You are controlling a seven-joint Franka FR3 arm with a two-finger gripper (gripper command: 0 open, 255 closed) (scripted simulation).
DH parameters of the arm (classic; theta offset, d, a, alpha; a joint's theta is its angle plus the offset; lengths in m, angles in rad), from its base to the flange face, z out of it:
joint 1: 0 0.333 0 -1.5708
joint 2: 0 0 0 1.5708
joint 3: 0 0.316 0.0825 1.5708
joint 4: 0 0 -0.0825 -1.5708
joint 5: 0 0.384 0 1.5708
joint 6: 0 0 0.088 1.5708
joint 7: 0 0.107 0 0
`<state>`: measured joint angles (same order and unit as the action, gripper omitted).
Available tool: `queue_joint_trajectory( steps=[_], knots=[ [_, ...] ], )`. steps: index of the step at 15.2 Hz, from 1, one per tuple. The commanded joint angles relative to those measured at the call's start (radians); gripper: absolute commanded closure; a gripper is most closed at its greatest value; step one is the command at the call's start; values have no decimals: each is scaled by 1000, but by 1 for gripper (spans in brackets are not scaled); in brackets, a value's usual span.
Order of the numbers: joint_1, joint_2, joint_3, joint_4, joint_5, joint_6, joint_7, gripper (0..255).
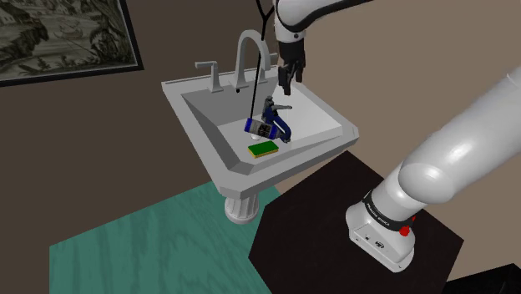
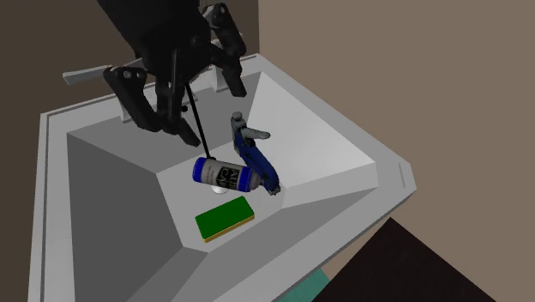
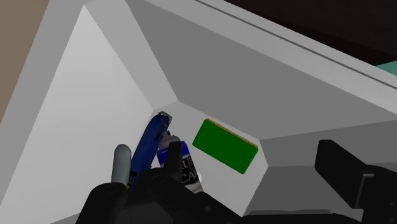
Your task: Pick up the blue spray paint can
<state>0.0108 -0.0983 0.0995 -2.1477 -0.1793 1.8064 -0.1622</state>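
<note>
Fingers (image 3: 340,168) of the black gripper (image 1: 291,82) stand wide apart, clasping nothing, over the white sink (image 2: 50,197). Below them the blue spray paint can (image 2: 225,175) lies on its side on the basin floor (a separate blue-handled tool lies beside it). Just past it, toward the front rim, sits a green sponge (image 2: 225,216); beyond the rim shows teal floor (image 3: 388,67).

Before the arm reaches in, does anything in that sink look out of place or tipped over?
Yes. The blue-and-white spray paint can lies on its side at the bottom of the pale grey sink basin, next to a blue trigger-handled tool and a green rectangular sponge: unusual sink contents.
</note>
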Motion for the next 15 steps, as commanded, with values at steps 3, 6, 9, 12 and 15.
queue_joint_trajectory(
  steps=[3,6,9,12,15],
  knots=[
    [7,163,10,89,-64,35,7,0],
    [15,287,12,168,-114,50,12,0],
    [28,412,9,258,-163,55,13,0],
    [45,538,2,359,-209,51,10,0],
    [64,667,-8,473,-251,38,0,0]
  ],
)
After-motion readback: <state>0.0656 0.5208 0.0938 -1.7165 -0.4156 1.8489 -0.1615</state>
